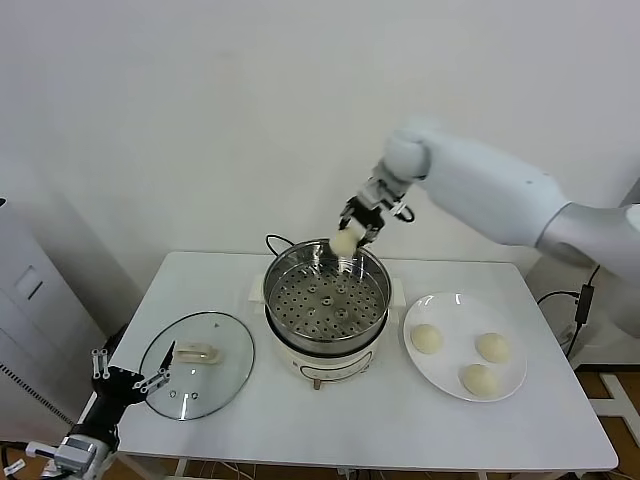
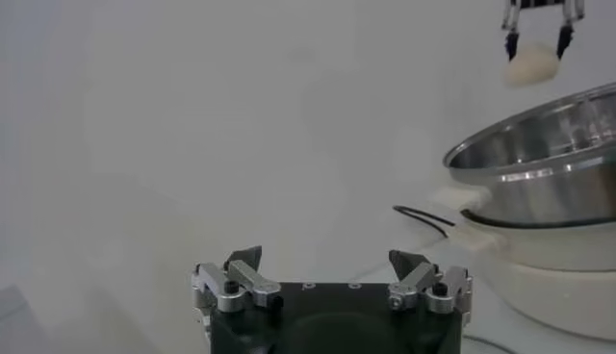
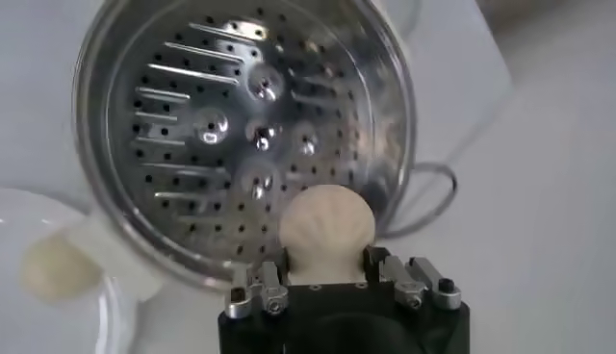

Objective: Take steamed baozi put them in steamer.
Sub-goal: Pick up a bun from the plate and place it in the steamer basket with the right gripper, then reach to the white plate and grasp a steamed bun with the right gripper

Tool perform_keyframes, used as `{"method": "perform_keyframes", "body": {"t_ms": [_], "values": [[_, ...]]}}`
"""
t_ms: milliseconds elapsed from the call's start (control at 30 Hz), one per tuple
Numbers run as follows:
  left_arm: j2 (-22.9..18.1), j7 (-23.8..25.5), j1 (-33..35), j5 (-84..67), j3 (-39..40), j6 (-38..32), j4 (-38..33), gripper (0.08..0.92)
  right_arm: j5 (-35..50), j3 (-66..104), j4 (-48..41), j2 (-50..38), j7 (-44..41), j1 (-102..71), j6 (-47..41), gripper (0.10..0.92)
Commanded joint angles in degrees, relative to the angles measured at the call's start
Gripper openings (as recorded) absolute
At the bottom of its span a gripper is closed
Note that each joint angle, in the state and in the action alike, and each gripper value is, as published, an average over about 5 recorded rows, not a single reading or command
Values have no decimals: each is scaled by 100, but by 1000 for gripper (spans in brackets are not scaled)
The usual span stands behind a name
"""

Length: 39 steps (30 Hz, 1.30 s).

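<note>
My right gripper [image 1: 350,232] is shut on one cream-white baozi [image 1: 343,243] and holds it in the air over the far rim of the steel steamer [image 1: 372,268]. In the right wrist view the baozi [image 3: 325,233] sits between the fingers, above the steamer's perforated bottom [image 3: 197,135]. The basket holds nothing. Three more baozi [image 1: 427,338] [image 1: 492,347] [image 1: 479,379] lie on the white plate [image 1: 452,305] to the right. My left gripper [image 1: 128,378] is open and empty, held well above the table's front left corner.
The glass lid [image 1: 225,385] with a white handle lies flat left of the steamer. The steamer sits on a white cooker base [image 1: 322,373] with a black cord [image 1: 277,241] running behind. The table edge is close in front of the lid.
</note>
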Motion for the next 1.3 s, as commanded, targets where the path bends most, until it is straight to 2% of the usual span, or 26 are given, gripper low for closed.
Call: {"method": "perform_keyframes", "body": {"t_ms": [33, 300, 600, 733, 900, 967, 1067, 1300], "values": [[31, -9, 50, -90, -90, 6, 0, 823, -1692, 491, -197, 539, 69, -796, 1045, 489], [100, -13, 48, -114, -139, 12, 7, 823, -2380, 881, -470, 619, 95, -1083, 1350, 488], [73, -11, 81, -112, -158, -2, 6, 823, -2589, 1070, -746, 756, 141, -1206, 1505, 504], [77, -12, 78, -108, -164, -18, 29, 823, -2685, 1216, -841, 818, 221, -1292, 1516, 576], [65, -7, 74, -89, -153, -58, 43, 823, -2575, 1338, -828, 825, 220, -1185, 1499, 721], [67, -5, 65, -87, -168, -89, 46, 823, -2257, 1339, -822, 792, 182, -995, 1429, 773], [70, -4, 63, -88, -202, -123, 46, 823, -1143, 1205, -773, 629, 109, -519, 832, 814], [98, -6, 60, -140, -278, -140, 20, 823, 3280, -881, -845, -352, -103, 1135, -2183, 822]]}}
